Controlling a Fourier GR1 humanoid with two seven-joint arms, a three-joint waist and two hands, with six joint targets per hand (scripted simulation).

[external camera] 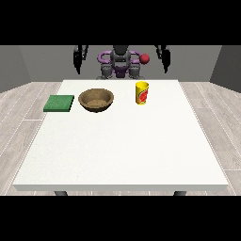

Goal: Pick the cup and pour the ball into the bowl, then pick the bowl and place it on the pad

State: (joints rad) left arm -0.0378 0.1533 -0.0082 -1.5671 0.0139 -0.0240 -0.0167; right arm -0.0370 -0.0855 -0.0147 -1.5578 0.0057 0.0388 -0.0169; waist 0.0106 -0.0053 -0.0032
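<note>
Sitting behind the white table (120, 150), I hold both hands raised at the far edge, well apart from everything: the hand at the view's left (80, 57) and the hand at the view's right (163, 55). Whether their fingers are apart or together I cannot tell. The yellow cup (142, 92) stands upright at 1 o'clock of the table's centre, the brown bowl (96, 100) at 11, the green pad (59, 103) at 10, just beside the bowl.

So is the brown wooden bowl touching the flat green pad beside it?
Apart. The front view shows a strip of white table between the brown wooden bowl and the flat green pad.
</note>
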